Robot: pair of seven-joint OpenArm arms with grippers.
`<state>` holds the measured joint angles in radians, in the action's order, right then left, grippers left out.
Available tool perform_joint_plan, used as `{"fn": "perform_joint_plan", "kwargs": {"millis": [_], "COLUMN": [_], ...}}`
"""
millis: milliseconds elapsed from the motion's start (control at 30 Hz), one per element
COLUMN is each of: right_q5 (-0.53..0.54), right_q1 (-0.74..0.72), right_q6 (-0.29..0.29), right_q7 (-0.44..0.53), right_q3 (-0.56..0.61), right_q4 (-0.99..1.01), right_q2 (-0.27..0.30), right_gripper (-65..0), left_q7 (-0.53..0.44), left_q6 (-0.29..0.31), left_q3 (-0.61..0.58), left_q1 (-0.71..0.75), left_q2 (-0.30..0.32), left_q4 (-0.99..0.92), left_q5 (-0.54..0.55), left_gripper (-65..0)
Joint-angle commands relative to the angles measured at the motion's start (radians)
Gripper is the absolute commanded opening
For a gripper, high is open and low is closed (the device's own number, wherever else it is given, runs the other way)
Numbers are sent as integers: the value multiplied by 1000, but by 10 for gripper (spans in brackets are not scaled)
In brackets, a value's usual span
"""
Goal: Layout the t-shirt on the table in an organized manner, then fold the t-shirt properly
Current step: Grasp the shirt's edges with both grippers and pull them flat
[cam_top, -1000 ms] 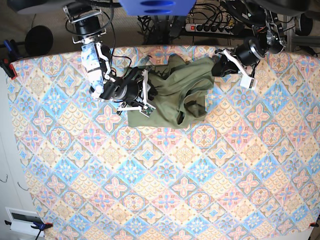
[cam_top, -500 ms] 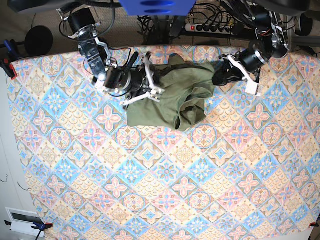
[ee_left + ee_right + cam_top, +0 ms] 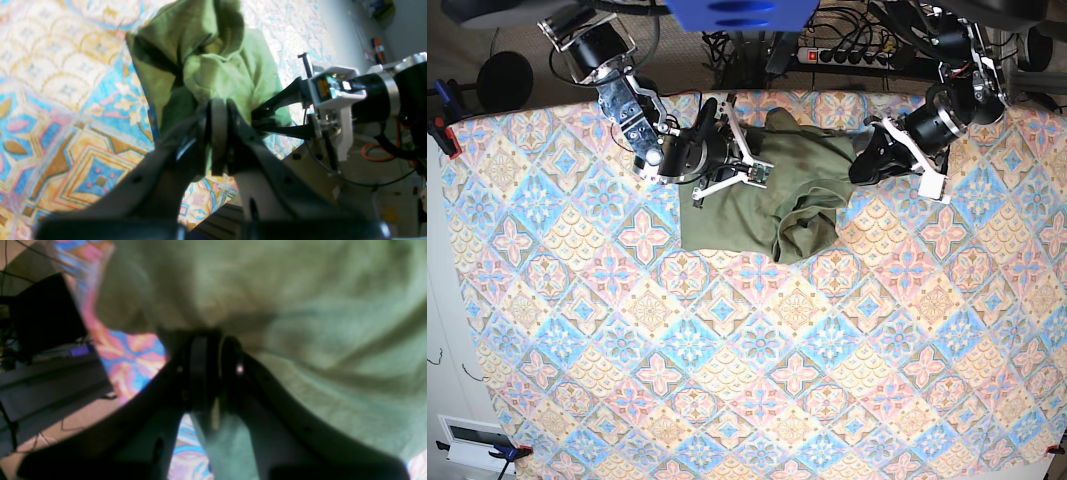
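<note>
Olive-green cotton fills our left wrist view: the t-shirt (image 3: 206,63) rises bunched above the left gripper (image 3: 218,110), whose jaws are pressed together on a fold of it. Beyond the cloth we see the right gripper (image 3: 263,120) reaching in from the right, and the patterned table (image 3: 66,100) runs open to the left.

From the right wrist we see what the other camera hides: the right gripper (image 3: 210,343) has its jaws closed on a pinch of shirt fabric (image 3: 300,306), with the table's edge (image 3: 110,350) just to the left and floor past it. This view is blurred.

From the base view we find the t-shirt (image 3: 772,195) crumpled near the far edge of the table (image 3: 757,380), between the right gripper (image 3: 742,165) and the left gripper (image 3: 859,165). Wide bare tabletop lies nearer and to both sides.
</note>
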<state>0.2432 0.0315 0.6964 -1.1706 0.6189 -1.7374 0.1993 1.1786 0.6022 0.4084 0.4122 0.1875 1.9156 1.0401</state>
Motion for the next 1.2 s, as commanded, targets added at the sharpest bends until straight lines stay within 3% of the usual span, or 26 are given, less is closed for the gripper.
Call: {"fn": "perform_joint_plan", "kwargs": {"millis": [0,200,433,567,733,833,1167], "right_q5": [-6,-6,-6,-6,-6,-6,-5], "right_q1": [-6,-6,-8,-8,-8,-8,-38], "right_q6": [2,2,2,2,2,2,2], "right_q7": [-16,-15,-13,-13,-13,-13,48], "right_q3": [-3,-14,-57,-106,-179,-238,-314], "right_q4": [-19,-123,-132,-132,-132,-123,-95], "right_q2": [6,81,98,98,98,93,88], "right_gripper": [-560,-560,-560,-560,-560,-560,-560], "left_q7": [-19,-18,57,96,94,94,94], "left_q6": [5,9,8,9,6,5,3], "left_q3": [5,5,4,4,4,1,-116], "left_q1": [-3,35,58,47,-39,-123,-355], "left_q2": [10,17,34,34,27,-19,-197], "left_q4": [18,26,46,46,46,41,-130], "left_q5": [24,56,62,101,136,108,-255], "left_gripper": [-648,-627,-352,-258,-250,-250,-254]}}
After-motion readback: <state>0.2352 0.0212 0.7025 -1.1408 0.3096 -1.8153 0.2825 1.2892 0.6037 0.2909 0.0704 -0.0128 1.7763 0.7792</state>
